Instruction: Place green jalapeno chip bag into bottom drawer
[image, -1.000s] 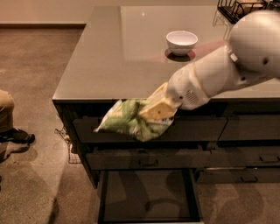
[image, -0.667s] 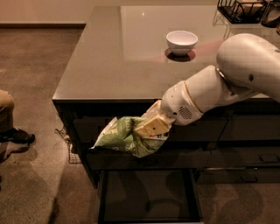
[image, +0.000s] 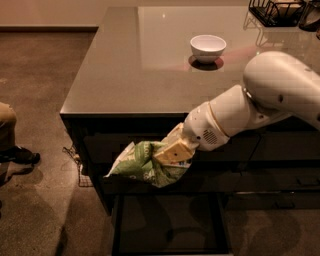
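My gripper (image: 172, 152) is shut on the green jalapeno chip bag (image: 142, 162), a crumpled light green foil bag. It holds the bag in front of the cabinet's upper drawer fronts, above the pulled-out bottom drawer (image: 167, 227), whose dark flat floor shows below. The white arm (image: 260, 97) reaches in from the right, over the counter's front edge. The bag hangs clear of the drawer floor.
A white bowl (image: 208, 47) stands on the grey counter (image: 140, 65). A black wire rack (image: 277, 11) sits at the counter's far right corner. A person's leg and shoe (image: 15, 150) are at the left edge. Brown floor lies to the left.
The gripper and the bag have moved down and slightly left, from level with the counter's front edge to lower in front of the drawers, closer to the open bottom drawer.
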